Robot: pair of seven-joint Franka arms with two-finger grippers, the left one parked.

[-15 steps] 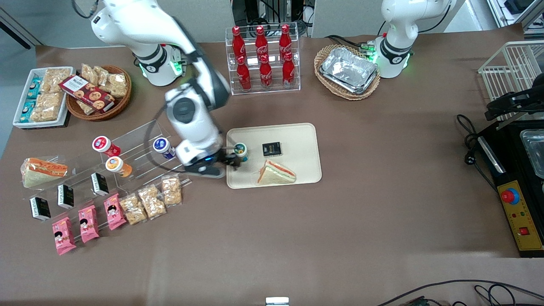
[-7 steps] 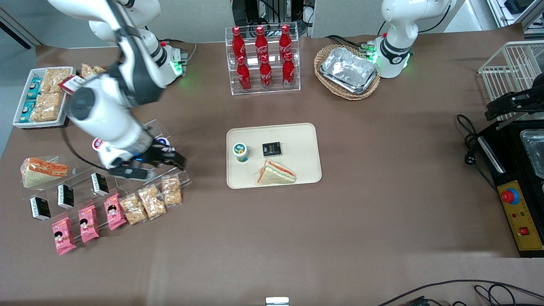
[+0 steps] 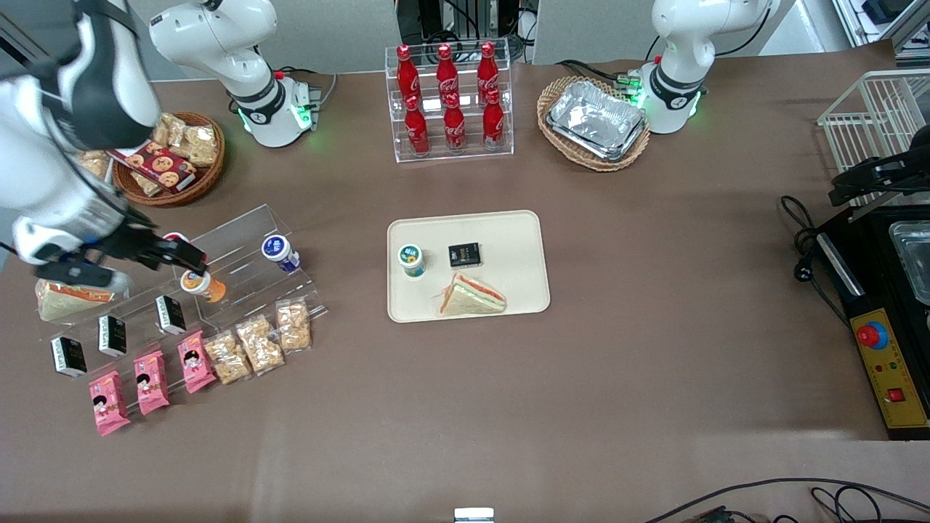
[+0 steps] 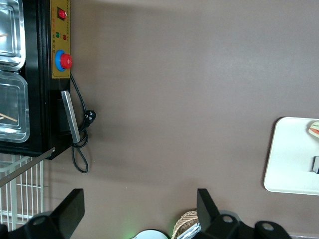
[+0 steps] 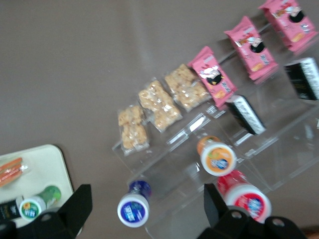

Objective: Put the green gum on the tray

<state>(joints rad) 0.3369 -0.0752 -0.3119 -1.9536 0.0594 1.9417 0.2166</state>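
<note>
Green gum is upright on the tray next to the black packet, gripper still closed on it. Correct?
Not quite. The green gum does stand upright on the tray beside the black packet, but the gripper is not on it. The front view shows it empty, jaws open, above the clear display stand toward the working arm's end of the table.

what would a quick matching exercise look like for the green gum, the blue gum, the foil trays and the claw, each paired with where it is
Things:
1. green gum
2. blue gum
3. foil trays
4. claw

Places:
a. in a wicker basket
b. on the clear acrylic stand
c. open, above the acrylic stand near the orange gum
d. standing on the tray, beside the black packet

Pairs: 1-d, 2-b, 3-a, 4-c
</note>
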